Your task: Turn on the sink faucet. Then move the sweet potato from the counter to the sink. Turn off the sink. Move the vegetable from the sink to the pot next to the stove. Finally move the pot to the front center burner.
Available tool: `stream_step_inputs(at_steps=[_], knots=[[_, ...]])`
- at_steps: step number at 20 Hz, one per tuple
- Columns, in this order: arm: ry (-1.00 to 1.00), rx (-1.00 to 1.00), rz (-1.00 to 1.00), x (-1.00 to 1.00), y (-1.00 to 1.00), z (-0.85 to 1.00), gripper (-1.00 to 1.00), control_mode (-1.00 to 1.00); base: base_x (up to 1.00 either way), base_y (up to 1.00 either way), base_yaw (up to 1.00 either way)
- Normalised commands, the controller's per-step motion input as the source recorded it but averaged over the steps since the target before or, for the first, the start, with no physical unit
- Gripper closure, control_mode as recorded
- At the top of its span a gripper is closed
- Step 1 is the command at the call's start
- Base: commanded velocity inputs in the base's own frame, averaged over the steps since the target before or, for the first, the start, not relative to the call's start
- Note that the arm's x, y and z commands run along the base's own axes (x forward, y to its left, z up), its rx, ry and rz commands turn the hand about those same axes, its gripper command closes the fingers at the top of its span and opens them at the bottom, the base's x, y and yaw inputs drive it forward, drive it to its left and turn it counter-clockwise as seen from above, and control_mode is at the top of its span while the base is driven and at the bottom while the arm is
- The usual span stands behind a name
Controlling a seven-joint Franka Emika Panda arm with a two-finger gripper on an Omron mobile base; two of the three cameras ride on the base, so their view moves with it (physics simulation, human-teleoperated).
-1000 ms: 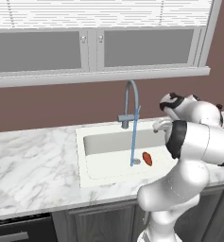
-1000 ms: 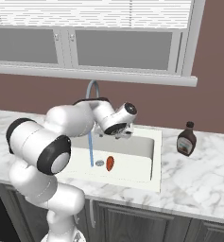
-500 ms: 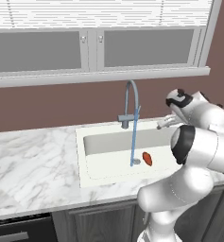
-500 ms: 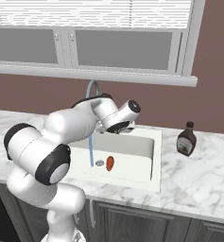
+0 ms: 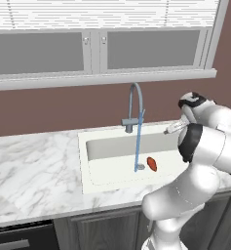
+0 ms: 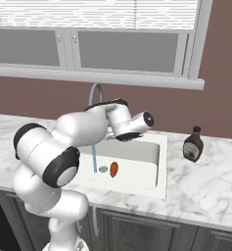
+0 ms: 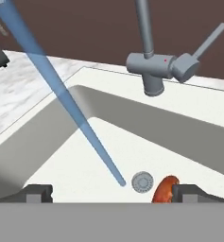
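My pincer (image 7: 111, 193) hangs over the sink (image 5: 87, 166) with its jaws spread wide and nothing between them. The faucet (image 5: 134, 105) is running (a blue stream falls to the basin floor). The sweet potato (image 5: 151, 164) lies in the sink just beside the drain (image 7: 142, 182), near my right fingertip (image 7: 191, 193).
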Motion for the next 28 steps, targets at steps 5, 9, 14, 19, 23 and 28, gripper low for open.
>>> stream_step_inputs(at_steps=[5, 9, 14, 19, 23, 28], knots=[[-0.06, 0.03, 0.02, 0.49, -0.01, -0.02, -1.0, -1.0, 0.0, 0.0, 0.0], [-0.11, 0.04, 0.08, 0.49, 0.0, 0.0, -1.0, -1.0, 0.0, 0.0, 0.0], [-0.07, 0.03, 0.12, 0.64, 0.0, 0.0, -1.0, -1.0, 0.0, 0.0, 0.0], [-0.06, 0.02, 0.13, 0.59, 0.0, -0.01, -1.0, -1.0, 0.0, 0.0, 0.0], [-0.06, 0.0, 0.15, 0.51, 0.0, -0.16, -1.0, -1.0, 0.0, 0.0, 0.0], [-0.06, 0.0, 0.18, 0.47, 0.06, -0.23, -1.0, -1.0, 0.0, 0.0, 0.0]])
